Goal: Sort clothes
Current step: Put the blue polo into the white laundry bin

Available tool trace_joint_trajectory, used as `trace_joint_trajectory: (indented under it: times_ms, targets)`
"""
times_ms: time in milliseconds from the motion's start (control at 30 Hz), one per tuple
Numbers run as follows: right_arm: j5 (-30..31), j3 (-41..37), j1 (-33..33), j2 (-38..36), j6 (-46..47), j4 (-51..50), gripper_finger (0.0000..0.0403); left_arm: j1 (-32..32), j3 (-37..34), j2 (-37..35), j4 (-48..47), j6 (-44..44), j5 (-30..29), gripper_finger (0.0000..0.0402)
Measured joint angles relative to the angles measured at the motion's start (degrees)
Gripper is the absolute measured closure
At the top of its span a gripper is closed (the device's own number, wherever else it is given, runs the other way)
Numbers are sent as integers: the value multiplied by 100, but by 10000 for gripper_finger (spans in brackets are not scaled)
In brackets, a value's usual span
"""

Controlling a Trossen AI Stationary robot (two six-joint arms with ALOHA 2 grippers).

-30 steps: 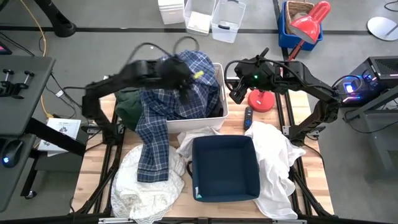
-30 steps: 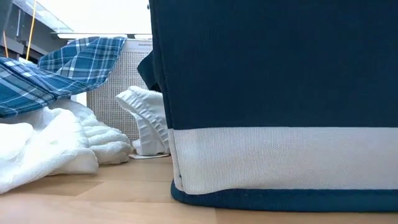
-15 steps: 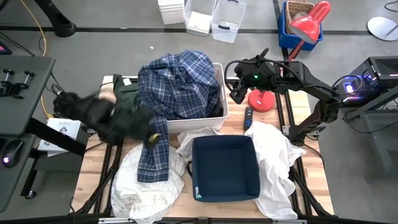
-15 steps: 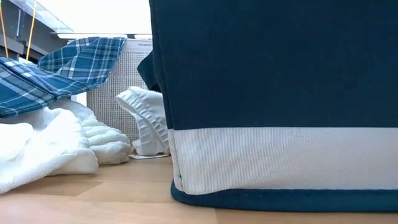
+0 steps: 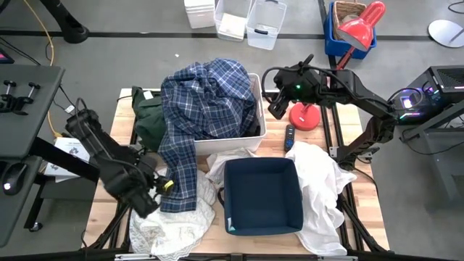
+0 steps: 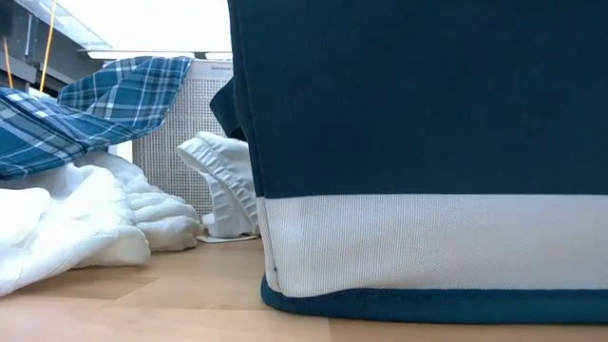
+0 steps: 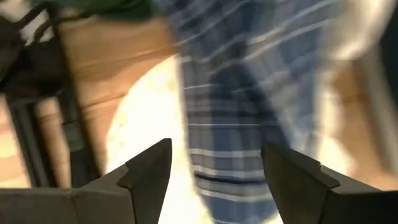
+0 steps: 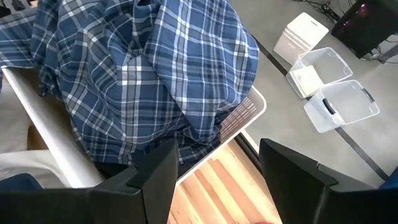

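My left gripper (image 5: 158,190), fingers wide and empty, hovers over the plaid shirt (image 5: 206,98) hanging from the white bin (image 5: 255,109) onto a white garment (image 5: 170,217). I should pinch plaid fabric only. Right gripper (image 5: 274,104) waits wide beside the bin.

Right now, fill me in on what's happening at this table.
Clothes are being sorted. The left end effector is open and empty, low over the hanging end of the blue-and-white plaid shirt, which is draped over the white plastic bin and trails down onto a white garment. The right end effector, also open, waits beside the bin's far corner. The navy fabric bin looks empty, with more white clothes beside it.
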Motion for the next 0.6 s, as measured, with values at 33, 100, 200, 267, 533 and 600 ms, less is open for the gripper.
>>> trace_joint_trajectory:
  times_ms: [33, 100, 200, 267, 533, 600]
  targets:
    - [0, 1, 0, 0, 0, 0, 182, 78, -177, 0, 88, -1, 32, 165]
    - [-2, 0, 0, 0, 0, 0, 182, 228, -515, 1, 218, -2, 9, 165]
    - [-157, 2, 0, 0, 0, 0, 182, 449, -920, 0, 233, -6, -110, 165]
    - [-210, 0, 0, 0, -1, 0, 182, 592, -1134, 2, 343, -2, -337, 165]
    - [-221, 1, 0, 0, 34, 0, 182, 960, -1877, 1, 1371, 133, -902, 165]
    - [-225, 0, 0, 0, 44, 0, 182, 1008, -2061, 0, 1714, 108, -1123, 165]
